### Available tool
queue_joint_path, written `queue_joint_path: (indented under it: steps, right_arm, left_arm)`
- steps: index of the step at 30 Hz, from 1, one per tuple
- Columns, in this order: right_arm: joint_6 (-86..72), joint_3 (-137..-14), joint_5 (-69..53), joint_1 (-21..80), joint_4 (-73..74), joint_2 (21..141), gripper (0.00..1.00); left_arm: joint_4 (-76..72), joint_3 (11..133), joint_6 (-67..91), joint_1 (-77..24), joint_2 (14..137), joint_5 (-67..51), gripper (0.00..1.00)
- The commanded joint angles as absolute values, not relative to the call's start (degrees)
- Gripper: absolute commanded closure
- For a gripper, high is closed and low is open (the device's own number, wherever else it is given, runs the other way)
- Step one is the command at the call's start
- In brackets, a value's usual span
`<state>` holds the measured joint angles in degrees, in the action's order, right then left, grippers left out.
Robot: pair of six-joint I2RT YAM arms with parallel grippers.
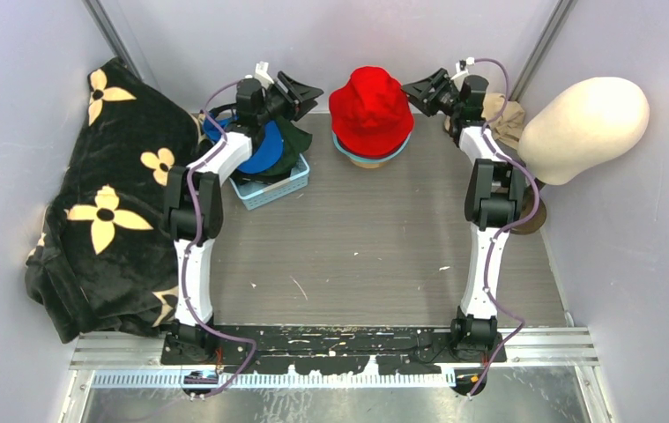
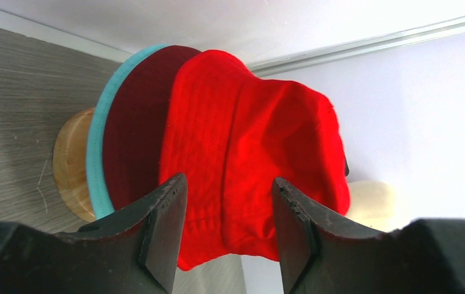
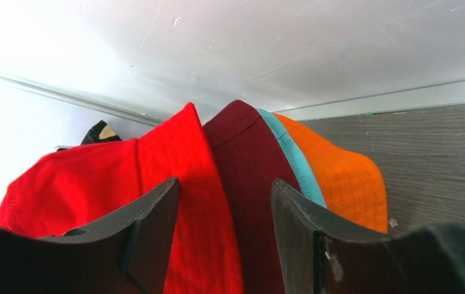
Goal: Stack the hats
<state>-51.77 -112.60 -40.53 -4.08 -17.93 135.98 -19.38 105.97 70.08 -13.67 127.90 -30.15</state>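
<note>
1. The red hat [image 1: 371,99] tops the pile at the far middle of the desk [image 1: 375,256]. It sits crown up, with its brim draped over the maroon hat below.
2. An orange hat [image 3: 346,184] lies at the bottom, with only its brim showing. Nested this way, each crown props up the next, and the pile seems to rest on a wooden stand.
3. The left end effector [image 1: 311,92] hovers just beside the pile on its left. It is released, fingers apart with nothing between them, and aimed at the red crown.
4. The right end effector [image 1: 413,92] mirrors it on the other side, also released and empty. It is close to the red brim, and I judge it is not touching.
5. This flanking stance would suit squaring the top hat evenly from both sides, since one-sided pressure could tip the soft pile.
6. A blue cap [image 1: 264,152] and a dark green cap [image 1: 295,139] lie in a light-blue basket [image 1: 282,187] under the left arm. They are not yet stacked, so the task looks only partly done. The left arm is the nearer one for fetching them.
7. Further out, a cream head form [image 1: 586,123] rests at the right, a beige cloth [image 1: 502,119] lies behind the right arm, and a black flowered blanket [image 1: 101,203] is heaped at the left.
</note>
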Motion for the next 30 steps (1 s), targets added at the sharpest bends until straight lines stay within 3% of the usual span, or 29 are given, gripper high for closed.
queue_joint_path:
  steps: [1,11,22,30]
  right_arm:
    - [-57.0,-113.0,-44.7,-4.0,-26.8,136.6,0.39]
    - [-65.3,-110.3,-47.5,-4.1,-36.9,137.9,0.57]
    - [-72.1,-105.7,-46.9,-4.5,-45.9,137.6,0.99]
    - [-73.1,-105.8,-46.5,-4.7,-47.0,138.1,0.99]
  left_arm:
    - [-22.2,109.4,70.2,-14.0,129.5,-32.0,0.46]
    - [-24.1,111.6,71.3,-14.3,132.4,-32.8,0.46]
    - [-25.1,112.9,71.7,-14.6,134.0,-33.0,0.46]
    - [-29.2,115.9,74.6,-15.0,137.9,-33.5,0.46]
